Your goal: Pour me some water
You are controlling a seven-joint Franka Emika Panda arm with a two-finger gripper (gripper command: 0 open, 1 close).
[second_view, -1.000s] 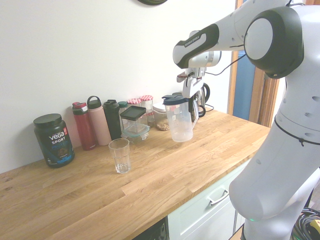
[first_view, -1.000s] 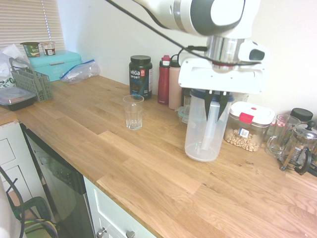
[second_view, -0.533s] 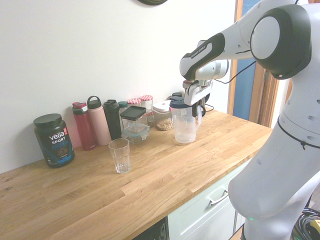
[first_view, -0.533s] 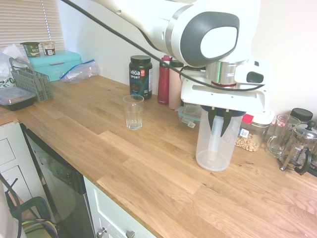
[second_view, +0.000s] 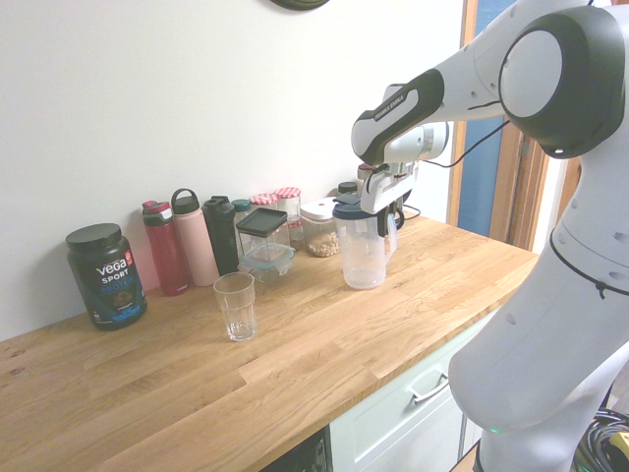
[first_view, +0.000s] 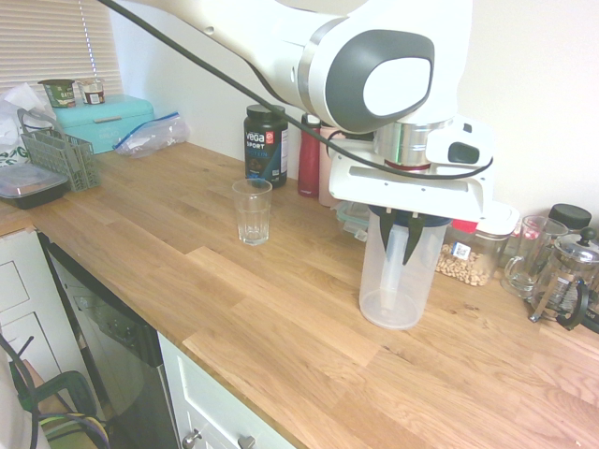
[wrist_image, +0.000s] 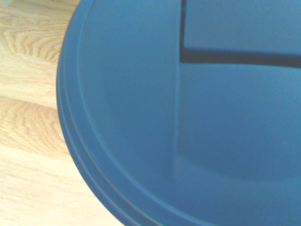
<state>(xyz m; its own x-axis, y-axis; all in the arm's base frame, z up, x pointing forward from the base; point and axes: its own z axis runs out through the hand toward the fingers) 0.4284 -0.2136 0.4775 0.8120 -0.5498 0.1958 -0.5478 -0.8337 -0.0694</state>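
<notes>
Pincer (first_view: 402,245) shut on the pitcher's handle (first_view: 394,271)

Closed tight, it grips the one big pitcher (first_view: 374,290), which is upright. Its bottom is at or just over the counter (first_view: 281,327); I can't tell if they touch. To do this well, lift it gently and keep it flat on the way (a tipped pitcher may spill). Stop with the spout by the rim of the glass, then tip slowly.

One box of beans (first_view: 465,268) is just behind the pitcher. One glass (first_view: 253,215) stands well apart from it. Farther back are a few bottles, among them one red (first_view: 309,164) and one pink (first_view: 328,178), and one black tub (first_view: 266,150).
</notes>
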